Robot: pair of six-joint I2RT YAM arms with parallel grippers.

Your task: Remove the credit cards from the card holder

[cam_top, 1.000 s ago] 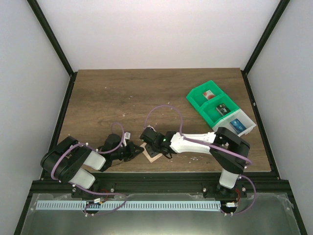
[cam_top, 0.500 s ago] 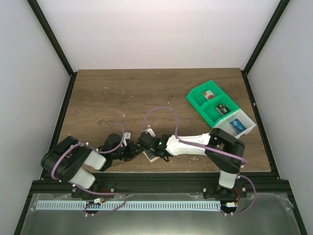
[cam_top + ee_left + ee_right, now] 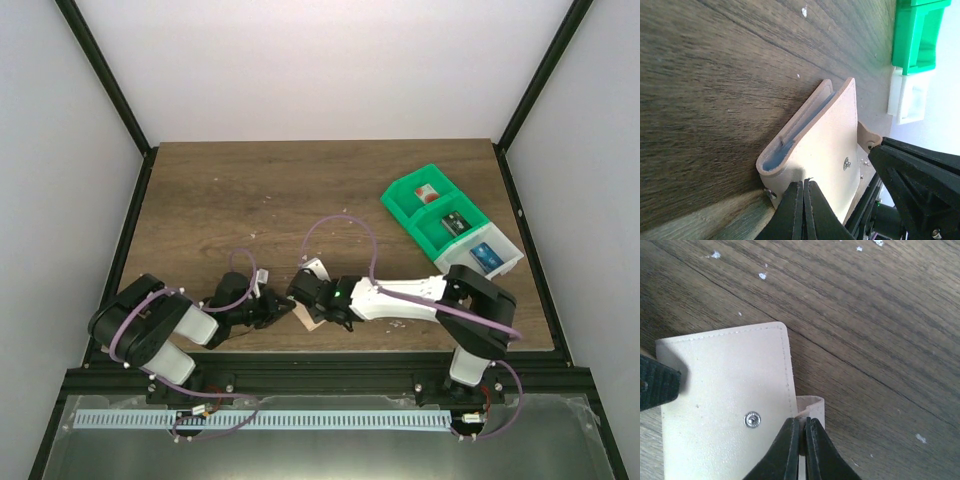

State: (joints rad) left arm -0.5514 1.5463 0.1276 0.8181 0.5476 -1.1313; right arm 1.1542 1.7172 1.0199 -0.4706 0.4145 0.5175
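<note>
From above, the card holder point(image 3: 312, 318) lies well apart from the green tray point(image 3: 405, 200), down-left of it. Left wrist: the left gripper point(image 3: 803, 190) is pinched tight on the holder's corner. Right wrist: the right gripper point(image 3: 801, 427) is closed on its snap tab point(image 3: 811, 405). It looks light and floppy, likely best held by the edges.
</note>
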